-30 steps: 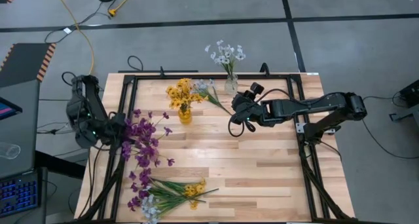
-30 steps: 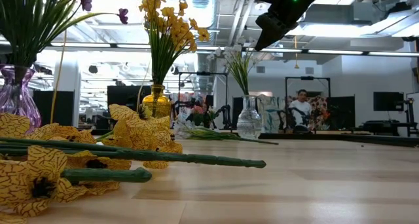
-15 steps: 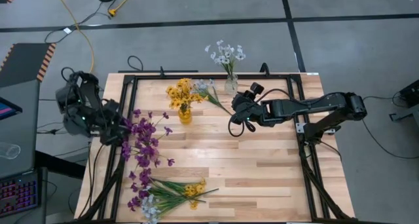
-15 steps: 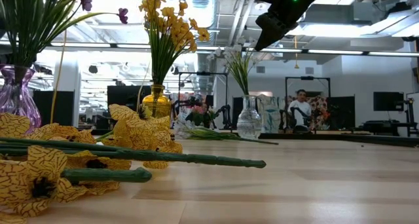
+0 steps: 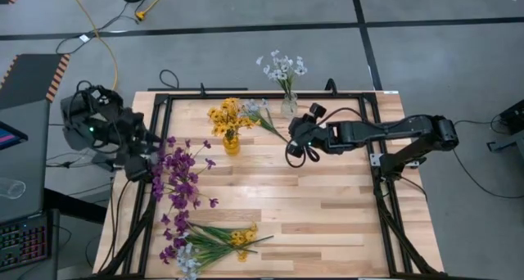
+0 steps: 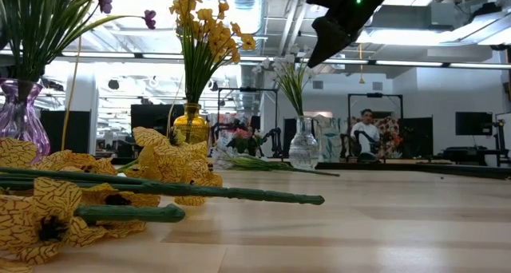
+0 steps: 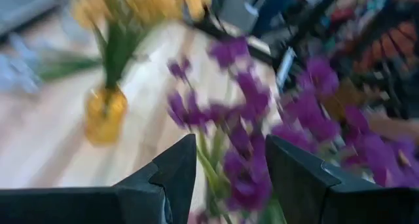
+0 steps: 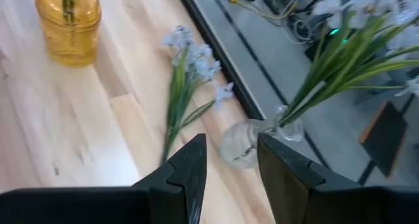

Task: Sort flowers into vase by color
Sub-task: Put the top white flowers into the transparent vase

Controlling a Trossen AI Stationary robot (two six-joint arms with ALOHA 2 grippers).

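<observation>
left claw (image 7: pixel 226 175): at the bench's left edge, just beside the purple flowers; fingers spread, nothing held between them
right claw (image 5: pixel 296 141): over mid-bench, raised off the surface, fingers parted and empty (image 8: pixel 226 168); clear vase and loose pale-blue spray lie ahead of it
purple flowers (image 5: pixel 176 178): big bunch standing in a purple vase (image 6: pixel 20 117) near the left edge, blossoms spreading toward the front
yellow flowers (image 5: pixel 225 115): bunch upright in the yellow vase (image 5: pixel 232 142), back-centre of bench
white flowers (image 5: pixel 281 67): in the clear vase (image 5: pixel 289 106) at the back edge, right of the yellow vase
pale-blue spray (image 5: pixel 264 116): lying flat on the bench between yellow vase and clear vase, stem pointing toward the right claw
loose pile (image 5: pixel 209 241): unsorted stems flat at front-left of bench, yellow, purple and pale blossoms mixed, stems overlapping
bench (image 5: pixel 327 223): light wood, black frame around it; right half bare
in the way: purple blossoms crowd the left claw's forward view; pile's yellow blossoms fill the near left of the low view
surroundings: cables on the grey floor (image 5: pixel 442 59) behind bench; a seated person (image 6: pixel 367 133) far back in the room
</observation>
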